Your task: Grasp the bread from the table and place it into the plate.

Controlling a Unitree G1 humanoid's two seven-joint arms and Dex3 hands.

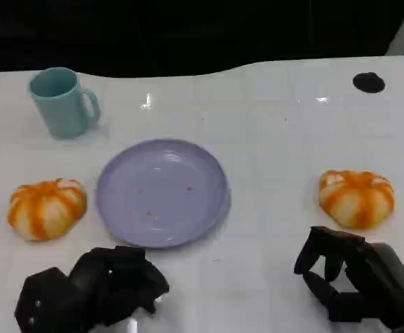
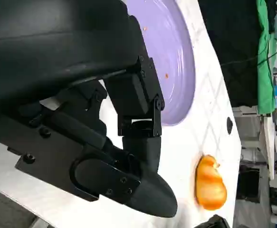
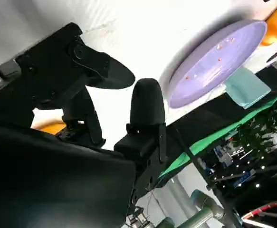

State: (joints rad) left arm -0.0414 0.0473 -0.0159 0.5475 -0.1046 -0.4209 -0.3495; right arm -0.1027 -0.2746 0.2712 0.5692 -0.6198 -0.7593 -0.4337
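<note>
Two orange-and-white bread rolls are seen on the white table (image 1: 257, 104), and neither has been picked up yet, so nothing of the task is judged done. The left roll (image 1: 46, 208) lies just left of the lilac plate (image 1: 162, 192), close to its rim but apart from it; the right roll (image 1: 356, 198) sits well apart from the plate, on the right side. The plate is found centre-table w/ nothing in it but a few orange crumbs, so the placing step is still ahead. The left hand (image 1: 94, 288) is held at the near edge, just near of the plate's rim, fingers curled in w/ nothing inside them, no bread touched. The right hand (image 1: 354, 281) is parked near the right roll, on its near side, fingers nearly closed and loosely bent, nothing held; a gap of bare table is seen btw fingertips and roll. In the right wrist view the fingertips (image 3: 148, 102) are shown nearly together over the table, w/ a bit of orange visible behind them. By the left wrist view, the far-side roll (image 2: 209, 183) is seen beyond the plate. A teal mug (image 1: 62, 102) stands far-left, and a small black spot (image 1: 369, 82) is marked far-right; neither is involved. Still left, as judged: reach, grasp, lift, carry, release, i.e. approx. the whole job. The right roll looks the likelier target, given the nearly closed hand beside it.
</note>
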